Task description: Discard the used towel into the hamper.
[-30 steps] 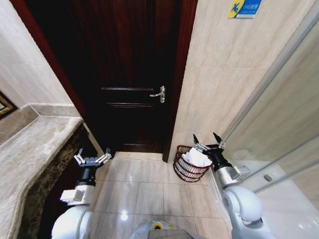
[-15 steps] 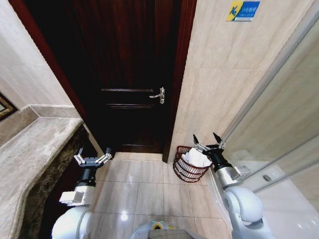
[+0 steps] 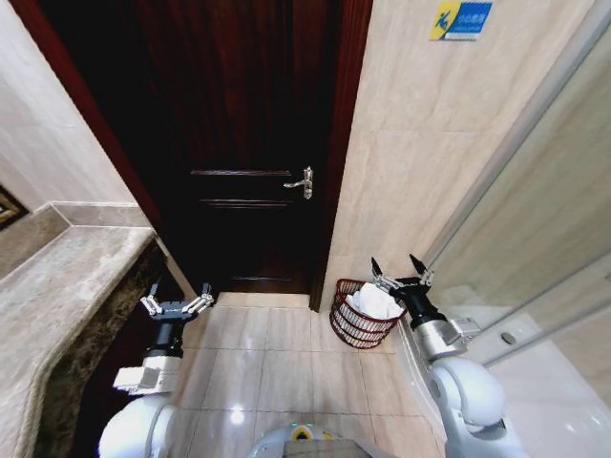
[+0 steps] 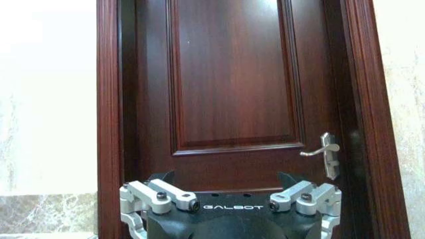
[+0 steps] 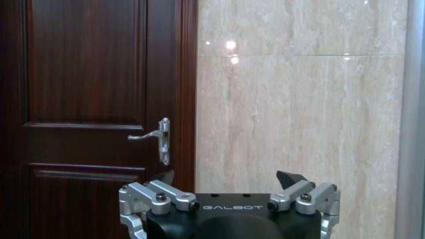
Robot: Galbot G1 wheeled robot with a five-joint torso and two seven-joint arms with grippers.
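Reddish-brown open weave formed the hamper [image 3: 361,324], which stood on the tiled floor [image 3: 277,367] in the corner where the dark wooden door's [image 3: 243,143] frame met the beige tiled wall [image 3: 420,162]. A white towel [image 3: 372,303] lay bunched inside it, rising just over the rim. The right claw [image 3: 401,272] hung just beside the hamper's far rim, its fingers spread wide and holding nothing. The left claw [image 3: 178,301] sat well apart, near the edge of the marble surface [image 3: 67,286], also spread and empty.

Open floor lay between the two arms up to the door's threshold; a glass panel [image 3: 535,239] closed in the robot's right side, and the surface's dark edge closed in the left. The door was shut, its silver lever handle [image 3: 302,182] toward the wall side.

"GALBOT" was printed on each wrist housing [image 4: 232,207] [image 5: 232,207]. A blue sign [image 3: 460,19] high on the wall carried writing too small to read.

Compared with half a second before, the whole head view had shifted slightly, while claws, hamper and towel kept their arrangement.
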